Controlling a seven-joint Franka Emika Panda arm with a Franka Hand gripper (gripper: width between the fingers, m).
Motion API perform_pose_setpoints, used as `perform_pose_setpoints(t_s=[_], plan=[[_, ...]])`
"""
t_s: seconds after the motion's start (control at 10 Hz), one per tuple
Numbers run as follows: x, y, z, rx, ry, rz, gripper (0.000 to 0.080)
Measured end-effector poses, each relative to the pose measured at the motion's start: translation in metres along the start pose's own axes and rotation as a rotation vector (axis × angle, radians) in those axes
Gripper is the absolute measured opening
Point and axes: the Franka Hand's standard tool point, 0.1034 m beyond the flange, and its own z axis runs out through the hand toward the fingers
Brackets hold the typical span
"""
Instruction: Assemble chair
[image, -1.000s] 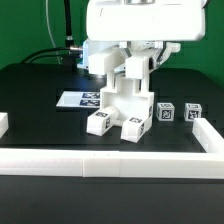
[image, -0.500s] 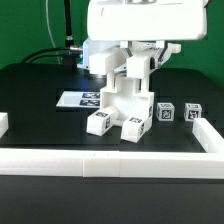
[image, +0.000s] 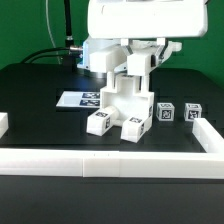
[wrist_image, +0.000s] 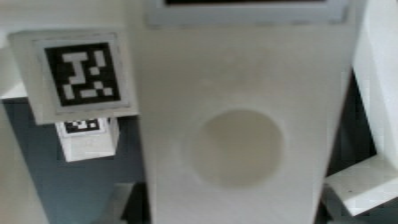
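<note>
Starting at the exterior view's left, I see the marker board (image: 78, 99) lying flat on the dark tabletop (image: 40, 75). Just to its right, the partly built chair (image: 125, 100) stands upright near the middle, with two tagged feet toward the border wall (image: 110, 160). The arm (image: 135, 20) comes down from above onto the chair's upper part, and the jaws sit there against the tall piece. They are clamped on it, though the arm's body hides them, and the wrist view shows no fingers. That view is filled by a broad white panel (wrist_image: 231, 120) with a shallow oval recess, very close to the lens, with a tag (wrist_image: 80, 73) beside it. Further right, two small tagged blocks (image: 166, 112) (image: 190, 112) stand apart from the chair, unjoined.

I judge the step in hand to be seating or fastening an upper piece onto the assembly. The next move calls for confirming the joint is home, withdrawing straight, then going for the nearer block. A skewed pull could tip the chair.
</note>
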Motion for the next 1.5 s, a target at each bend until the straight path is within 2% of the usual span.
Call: perform_pose_setpoints(t_s=[0.2, 0.6, 1.5], plan=[[-0.001, 0.0, 0.006, -0.006, 0.003, -0.004, 0.0285], [0.005, 0.002, 0.004, 0.008, 0.02, -0.025, 0.0285], [0.01, 0.004, 0.009, 0.002, 0.037, -0.038, 0.0285]])
